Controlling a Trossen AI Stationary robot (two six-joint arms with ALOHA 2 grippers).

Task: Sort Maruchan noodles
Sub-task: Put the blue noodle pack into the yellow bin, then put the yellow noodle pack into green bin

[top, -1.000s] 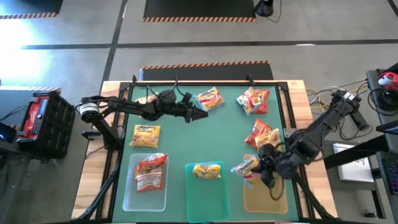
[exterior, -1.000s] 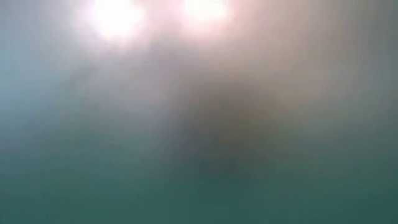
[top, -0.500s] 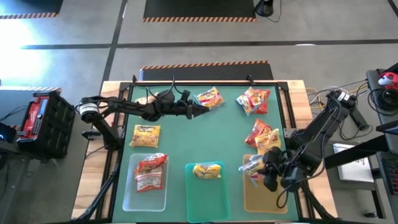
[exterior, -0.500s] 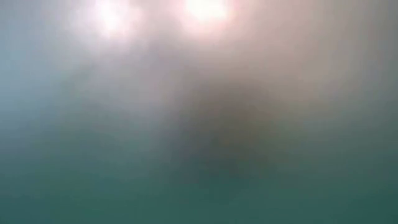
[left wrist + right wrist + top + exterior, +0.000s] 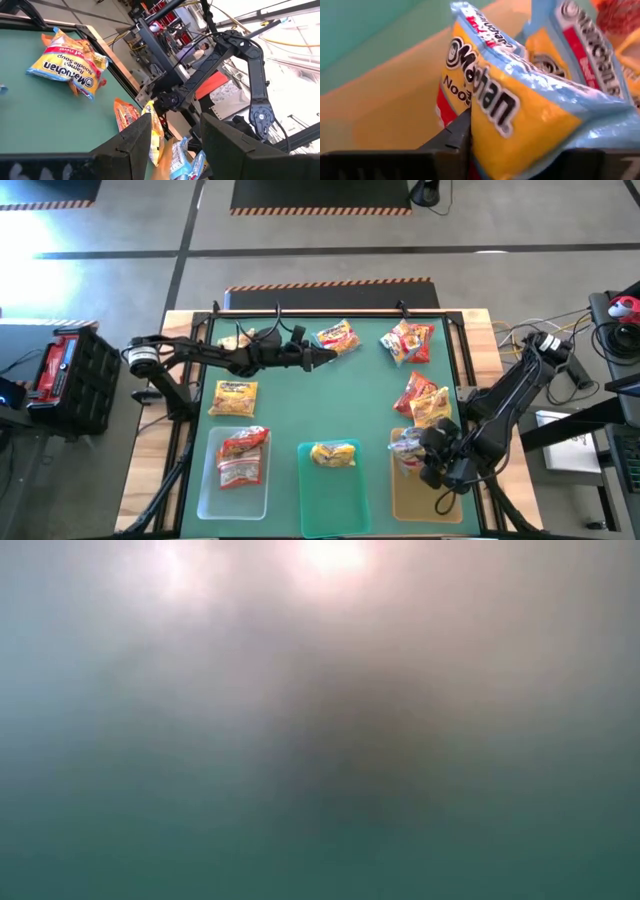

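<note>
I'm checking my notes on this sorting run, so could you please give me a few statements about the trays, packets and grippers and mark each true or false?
1. The clear tray holds two red packets. True.
2. The teal tray has no packet in it. False: one yellow packet lies in it.
3. The right gripper is over the amber tray with a noodle packet between its fingers. True.
4. The left gripper carries a packet. False: its fingers are open and hold nothing, next to a packet at the far edge of the mat.
</note>
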